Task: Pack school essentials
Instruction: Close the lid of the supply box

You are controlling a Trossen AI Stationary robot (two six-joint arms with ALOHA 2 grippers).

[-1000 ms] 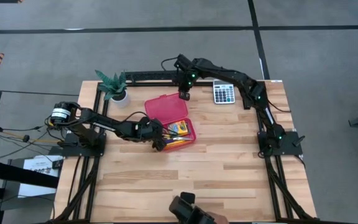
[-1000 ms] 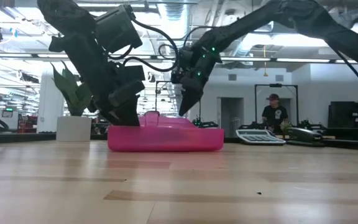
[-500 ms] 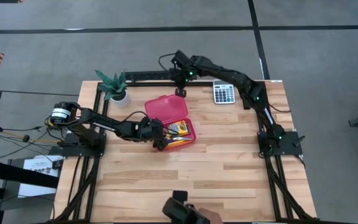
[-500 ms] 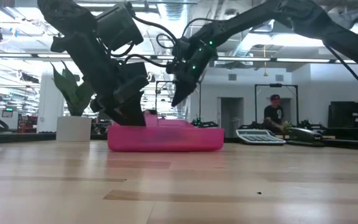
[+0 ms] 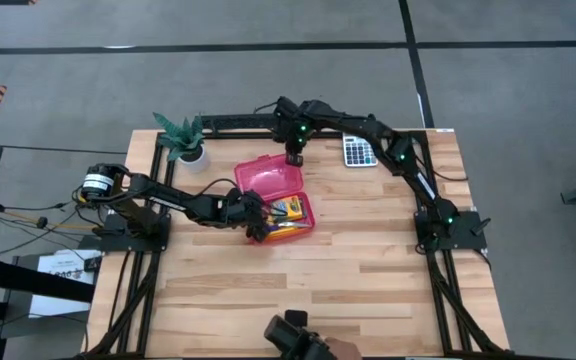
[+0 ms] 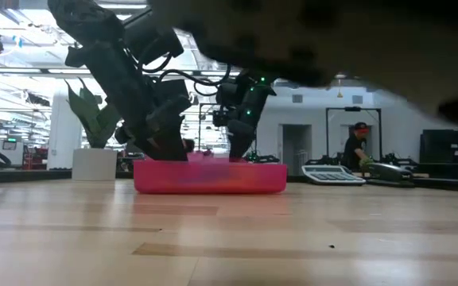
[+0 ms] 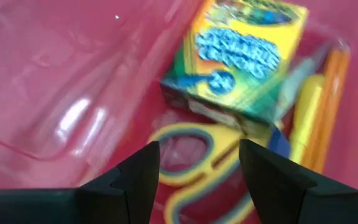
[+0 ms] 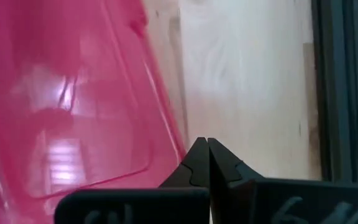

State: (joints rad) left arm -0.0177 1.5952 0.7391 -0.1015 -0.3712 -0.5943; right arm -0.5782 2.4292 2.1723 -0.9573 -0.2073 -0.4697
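Note:
A pink case lies open on the table, its lid (image 5: 266,175) on the far side and its base (image 5: 308,224) nearer. In the base lie the green-and-yellow crayon box (image 7: 241,56), the yellow-handled scissors (image 7: 188,163), the yellow stick (image 7: 307,118) and an orange pencil (image 7: 334,93). My left gripper (image 5: 257,228) hangs open over the base's left end, its fingers (image 7: 138,174) on either side of the scissors' handles. My right gripper (image 5: 294,158) is shut and low at the lid's far right edge (image 8: 173,140). My right gripper points down with its shut fingertips (image 8: 199,155) right beside the lid's far right edge (image 8: 178,152). I cannot tell whether they touch it.
The grey calculator (image 5: 358,152) lies at the far right, partly under the right arm. The potted plant (image 5: 184,140) stands at the far left. A dark object in a person's hand (image 5: 298,345) reaches in at the near edge and blurs the top of the low view.
My right gripper has come down from above the case to table height at the lid's far right edge. The dark object at the near edge has shifted.

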